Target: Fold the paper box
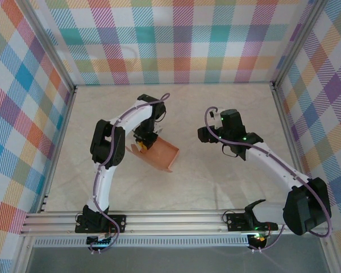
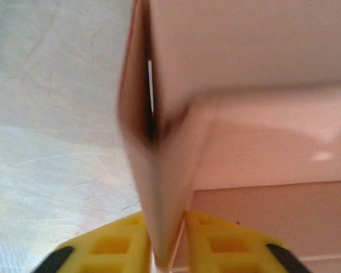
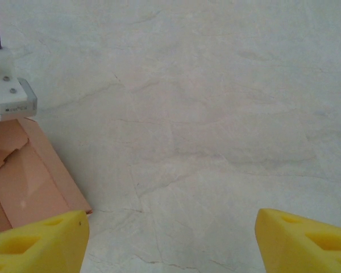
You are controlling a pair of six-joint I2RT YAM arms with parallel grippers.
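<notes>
The paper box (image 1: 161,155) is a salmon-orange cardboard tray, partly folded, lying on the table left of centre. My left gripper (image 1: 142,145) comes down on its left end. In the left wrist view, a raised double wall of the paper box (image 2: 159,187) stands between the yellow fingers (image 2: 111,247). The left gripper (image 2: 167,250) is only slightly open: one finger touches the wall and a thin gap shows at the other. My right gripper (image 1: 204,135) hovers to the right of the box, apart from it. In its own view the right gripper (image 3: 170,244) is wide open and holds nothing, with the box (image 3: 28,182) at the left edge.
The pale marbled table (image 1: 227,170) lies bare between the two arms and toward the back. Checked walls (image 1: 176,40) close the space at the back and both sides. A metal rail (image 1: 170,222) runs along the near edge. The left arm's white wrist part (image 3: 8,96) sits above the box.
</notes>
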